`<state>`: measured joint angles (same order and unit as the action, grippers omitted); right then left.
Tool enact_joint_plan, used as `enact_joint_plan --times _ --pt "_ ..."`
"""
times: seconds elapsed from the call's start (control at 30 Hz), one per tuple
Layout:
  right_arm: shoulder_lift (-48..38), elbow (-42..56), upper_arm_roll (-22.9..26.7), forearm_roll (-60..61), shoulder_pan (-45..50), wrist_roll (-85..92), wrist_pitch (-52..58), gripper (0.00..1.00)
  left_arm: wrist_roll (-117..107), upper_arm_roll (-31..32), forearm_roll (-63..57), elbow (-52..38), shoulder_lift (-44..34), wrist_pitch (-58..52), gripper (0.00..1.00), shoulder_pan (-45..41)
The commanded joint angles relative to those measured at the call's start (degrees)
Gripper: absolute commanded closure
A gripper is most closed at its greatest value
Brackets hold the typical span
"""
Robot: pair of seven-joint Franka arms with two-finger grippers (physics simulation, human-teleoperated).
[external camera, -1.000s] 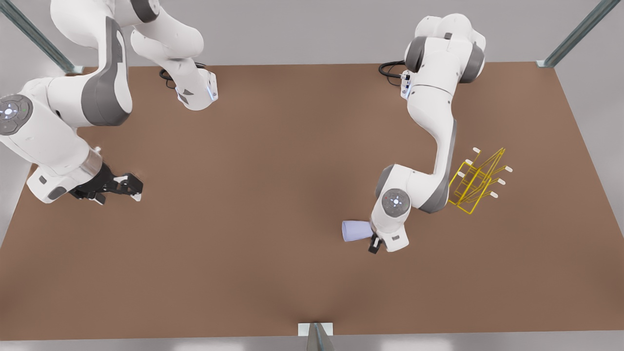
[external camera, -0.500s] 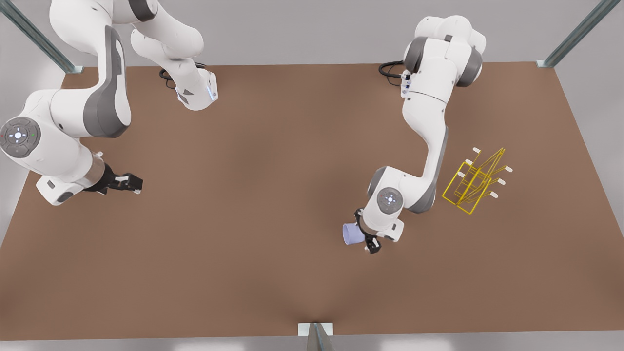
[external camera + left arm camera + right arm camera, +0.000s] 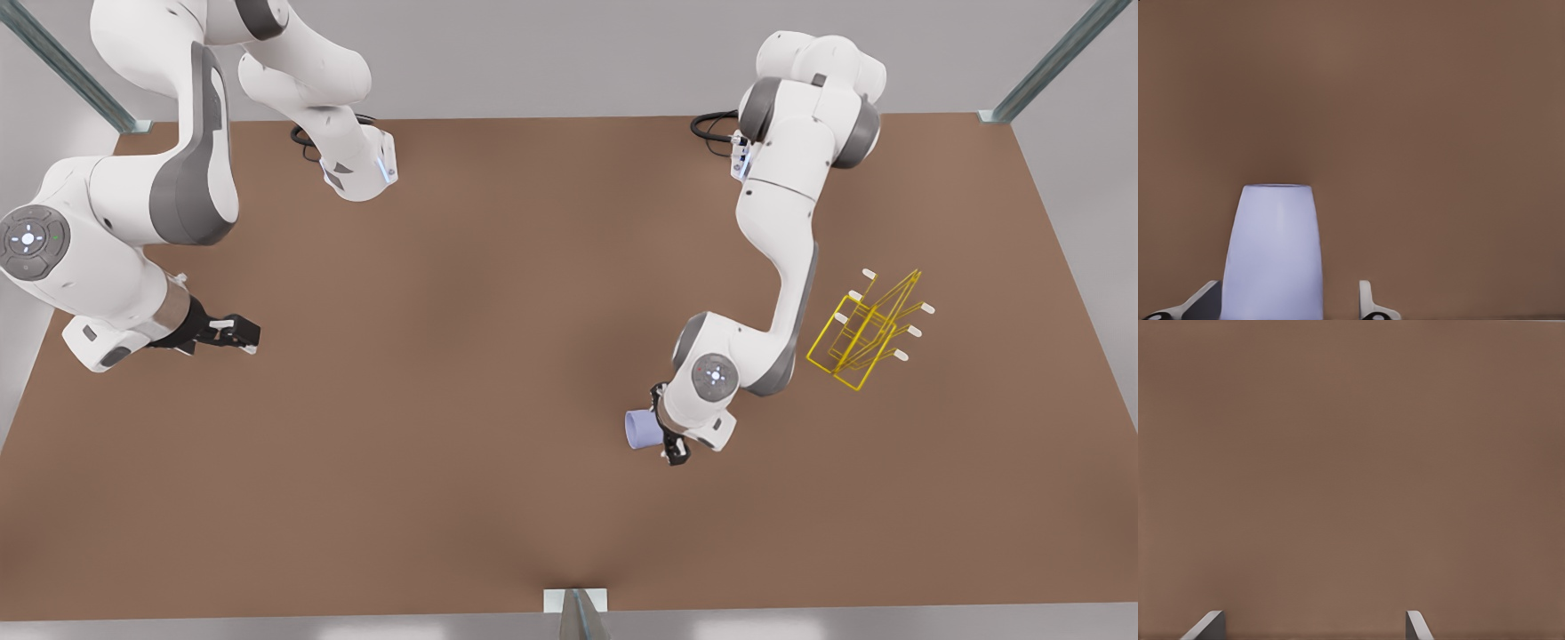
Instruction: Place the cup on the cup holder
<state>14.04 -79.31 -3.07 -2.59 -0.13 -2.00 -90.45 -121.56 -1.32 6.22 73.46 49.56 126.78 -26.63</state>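
My left gripper [image 3: 665, 434] is open around the cup [image 3: 642, 429] on the table [image 3: 498, 373] — the cup holder [image 3: 864, 331] stands apart (front view's right). My right gripper [image 3: 233, 336] waits, fingers spread.

The front view looks steeply down from high above the near edge of the flat brown table [image 3: 498, 373], taking in both white arms and the whole top. The left wrist view sits close behind the small lavender-blue tapered cup [image 3: 1273, 250], facing down onto the table, with the left gripper [image 3: 1281, 308] framing the cup's base. The right wrist view looks out between the right gripper [image 3: 1313, 625] jaws at bare table, close to it. The front and left wrist views share the cup [image 3: 642, 429].
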Motion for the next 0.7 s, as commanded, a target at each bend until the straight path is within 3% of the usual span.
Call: enact_joint_plan --times 0.0,0.67 --pt "-0.1 0.0 0.0 0.0 0.0 -0.5 0.2 0.00 12.3 0.0 0.1 0.2 0.1 0.0 0.00 0.0" --pt "0.2 0.0 -0.2 0.0 0.7 -0.9 -0.3 0.00 11.7 1.0 1.1 1.7 2.7 -0.2 0.00 0.0"
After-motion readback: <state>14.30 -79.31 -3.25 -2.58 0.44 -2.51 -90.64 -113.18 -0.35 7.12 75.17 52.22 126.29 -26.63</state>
